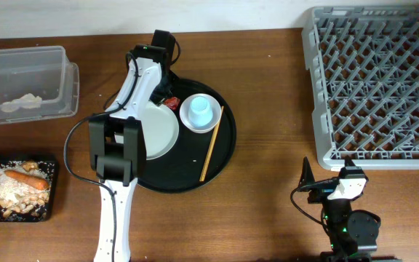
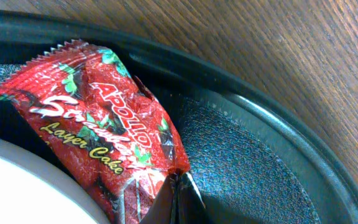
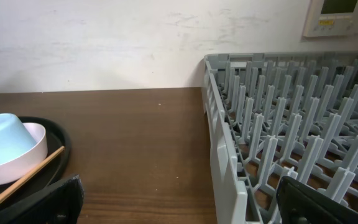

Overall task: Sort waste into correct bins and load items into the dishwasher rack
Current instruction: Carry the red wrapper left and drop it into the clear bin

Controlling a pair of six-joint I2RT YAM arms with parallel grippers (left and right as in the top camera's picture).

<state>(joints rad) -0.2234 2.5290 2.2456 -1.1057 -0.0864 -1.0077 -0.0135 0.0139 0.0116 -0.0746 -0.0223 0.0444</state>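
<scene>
The round black tray [image 1: 220, 156] sits mid-desk, with a wide strip of bare desk [image 1: 271, 94] between its right rim and the left wall of the grey dishwasher rack [image 1: 373, 84], which stands at the desk's right rear. The clear tub [image 1: 57, 80] lies at the left rear with the crumpled tissue [image 1: 22, 102] inside. The black container [image 1: 49, 207] sits at the left front, holding the rice scraps [image 1: 9, 191] and the carrot [image 1: 31, 180]. On the tray, the white plate [image 1: 162, 135] occupies the left half. The light-blue cup [image 1: 199, 110] rests mouth-down in its pale dish [image 1: 213, 122], and the chopsticks [image 1: 211, 144] lie just to its right. The red wrapper [image 2: 98, 124] lies in the narrow channel between the plate's rim and the tray's raised rear rim, so clearance there is tight on both sides. The left end effector [image 2: 176, 202] has its jaws brought together, clamped on the wrapper's pointed lower corner. The right end effector [image 3: 179, 202] is parked at the front right of the desk, close to the rack's front left corner, with its jaws spread wide and nothing between them. The wrapper print reads "APOLLO", "Strawberry" and "Layer Cake". The lettering on the wall panel [image 3: 340, 15] above the rack is too small to read
</scene>
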